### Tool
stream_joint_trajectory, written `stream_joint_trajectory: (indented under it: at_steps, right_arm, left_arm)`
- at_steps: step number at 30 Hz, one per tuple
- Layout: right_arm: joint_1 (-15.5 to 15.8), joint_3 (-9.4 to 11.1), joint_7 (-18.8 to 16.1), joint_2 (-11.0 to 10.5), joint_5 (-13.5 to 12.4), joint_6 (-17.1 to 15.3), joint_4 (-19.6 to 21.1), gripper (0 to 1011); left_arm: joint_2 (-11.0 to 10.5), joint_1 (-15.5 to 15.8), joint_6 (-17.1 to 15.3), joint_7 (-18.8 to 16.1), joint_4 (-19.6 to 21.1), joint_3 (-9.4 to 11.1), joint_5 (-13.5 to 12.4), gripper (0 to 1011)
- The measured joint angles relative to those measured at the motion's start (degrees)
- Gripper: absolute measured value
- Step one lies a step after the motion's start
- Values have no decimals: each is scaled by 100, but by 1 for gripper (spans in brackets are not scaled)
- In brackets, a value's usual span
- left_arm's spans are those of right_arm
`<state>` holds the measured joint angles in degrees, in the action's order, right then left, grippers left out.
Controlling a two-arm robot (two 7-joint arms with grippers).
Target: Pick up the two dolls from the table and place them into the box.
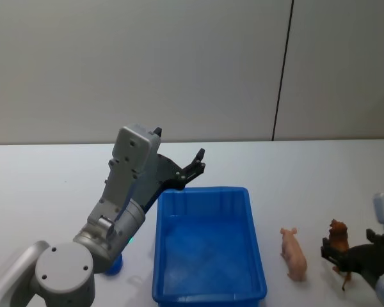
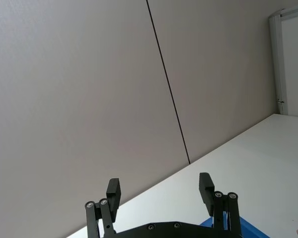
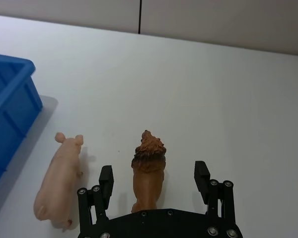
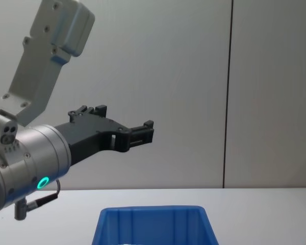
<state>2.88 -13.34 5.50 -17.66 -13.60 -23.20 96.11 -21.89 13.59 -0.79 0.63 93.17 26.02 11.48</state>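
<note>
The brown doll (image 3: pixel 149 166) is straddled by the parted jaws of the right gripper (image 3: pixel 154 179); the left gripper (image 1: pixel 194 166) is held above the box (image 1: pixel 208 298), jaws apart.

- The counter (image 1: pixel 51 185) looks to us like a plain white top, matt and smooth.
- The box (image 1: pixel 205 190) is bright blue plastic, smooth, with a slight sheen on its rim and floor.
- The pig doll (image 3: pixel 57 183) has a pale pink skin that we read as moulded plastic or rubber rather than cloth; it is smooth and softly glossy.
- The lion doll (image 3: pixel 149 163) is reddish-brown, its mane ridged and rough, its back smoother with a dull shine.
- The left gripper (image 2: pixel 159 184) and the right gripper (image 3: pixel 154 172) are both matt black, with small bright metal screw heads (image 3: pixel 210 182) at the finger joints.
- The left arm's casing (image 1: pixel 133 153) is light grey, smooth and satin.
- The wall (image 4: pixel 168 76) is matt panelling.
</note>
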Motion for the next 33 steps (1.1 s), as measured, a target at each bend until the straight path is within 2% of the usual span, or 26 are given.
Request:
stream_joint_trajectory:
  at_steps: [3, 6, 10, 16, 18, 20, 22, 23, 24, 26, 33]
  right_arm:
    - [-157, -64, 83, 160, 108, -85, -251, 1002]
    - [-228, -91, 123, 233, 162, -123, -370, 998]
    - [-339, -138, 182, 345, 243, -179, -545, 925]
    - [-433, -177, 234, 444, 311, -230, -696, 738]
    - [-443, -181, 239, 454, 318, -234, -712, 719]
    - [-472, -193, 255, 484, 338, -251, -761, 620]
    - [-486, -198, 263, 497, 347, -259, -784, 579]
    - [-496, -203, 269, 508, 354, -266, -803, 518]
    - [-502, -206, 272, 513, 356, -268, -811, 507]
    - [-510, -209, 275, 522, 365, -271, -822, 424]
    - [-521, -212, 290, 539, 413, -226, -842, 367]
  left_arm:
    - [0, 0, 0, 0, 0, 0, 0, 1000]
    - [0, 0, 0, 0, 0, 0, 0, 1000]
    - [0, 0, 0, 0, 0, 0, 0, 1000]
    - [0, 0, 0, 0, 0, 0, 0, 1000]
    - [0, 0, 0, 0, 0, 0, 0, 1000]
    - [0, 0, 0, 0, 0, 0, 0, 1000]
    - [0, 0, 0, 0, 0, 0, 0, 1000]
    - [0, 0, 0, 0, 0, 0, 0, 1000]
    - [0, 0, 0, 0, 0, 0, 0, 1000]
    - [0, 0, 0, 0, 0, 0, 0, 1000]
    - [0, 0, 0, 0, 0, 0, 0, 1000]
